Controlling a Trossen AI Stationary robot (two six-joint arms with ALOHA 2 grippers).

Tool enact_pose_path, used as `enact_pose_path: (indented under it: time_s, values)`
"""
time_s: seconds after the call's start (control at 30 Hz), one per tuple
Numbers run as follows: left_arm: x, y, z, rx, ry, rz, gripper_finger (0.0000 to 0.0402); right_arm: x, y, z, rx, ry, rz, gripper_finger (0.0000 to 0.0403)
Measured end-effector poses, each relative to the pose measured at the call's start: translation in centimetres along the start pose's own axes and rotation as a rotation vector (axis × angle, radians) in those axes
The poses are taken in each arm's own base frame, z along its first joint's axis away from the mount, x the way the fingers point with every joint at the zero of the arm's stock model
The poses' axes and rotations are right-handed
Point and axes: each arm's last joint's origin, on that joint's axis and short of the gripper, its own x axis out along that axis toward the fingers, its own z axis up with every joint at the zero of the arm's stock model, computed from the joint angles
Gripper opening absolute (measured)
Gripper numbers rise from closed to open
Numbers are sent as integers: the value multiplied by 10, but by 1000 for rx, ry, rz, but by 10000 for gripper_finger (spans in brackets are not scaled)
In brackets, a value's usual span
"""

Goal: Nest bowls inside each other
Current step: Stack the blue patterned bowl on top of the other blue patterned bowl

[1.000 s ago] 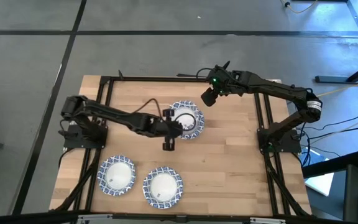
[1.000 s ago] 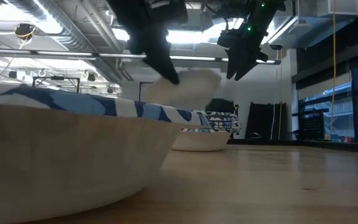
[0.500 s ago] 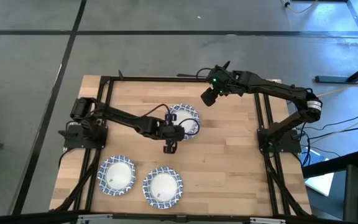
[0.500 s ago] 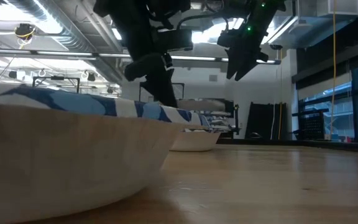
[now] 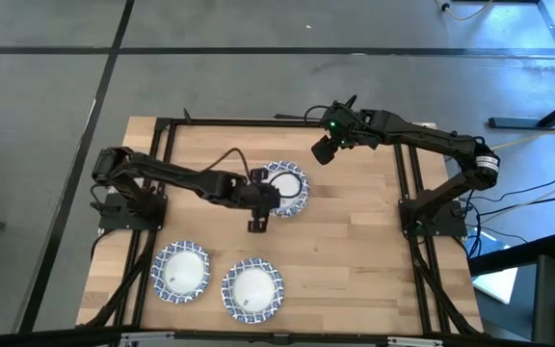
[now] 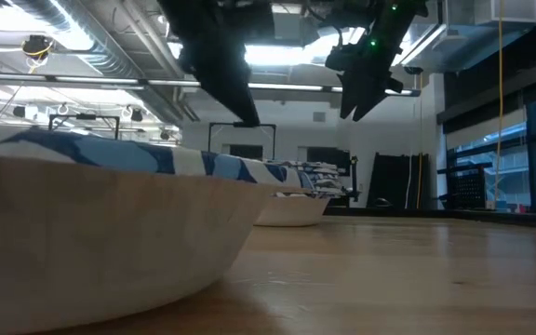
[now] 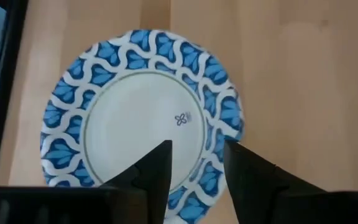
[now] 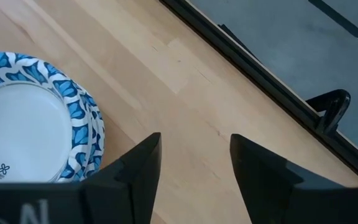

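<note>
Since half a second ago the left end effector has risen off the stack of bowls and now hangs empty, just above the stack's near rim; a second ago it was carrying a bowl over that same spot. Its two dark fingers stand apart with nothing between them, and through the gap the wrist camera looks straight down into the top bowl, white inside with a blue-and-white patterned rim and a small mark to one side of its centre.

That stack sits near the middle of the desk, a little toward the far edge. From table height it shows as several rims layered closely one on another, so the bowls are nested there, though how many I cannot count.

Two more bowls lie well apart from the stack, side by side near the front edge: one to the left and one just beside it to the right. They do not touch. One of these fills the foreground of the low view.

The right end effector has not moved. It hovers in the air just beyond the stack's far right side, its fingers parted and holding nothing, with the edge of the stack in its wrist camera.
</note>
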Motion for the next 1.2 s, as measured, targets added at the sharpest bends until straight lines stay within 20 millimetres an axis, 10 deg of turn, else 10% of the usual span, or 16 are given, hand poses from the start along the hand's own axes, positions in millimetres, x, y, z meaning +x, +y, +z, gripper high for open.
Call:
enact_pose_path:
  time_s: [0.37,1.2]
  values:
    - [-36,-37,-13,-20,91,-285,136,0,0,-1,-2,7,-2,193]
    - [13,-104,-23,-199,258,-405,136,-5,18,-8,-104,32,93,193]
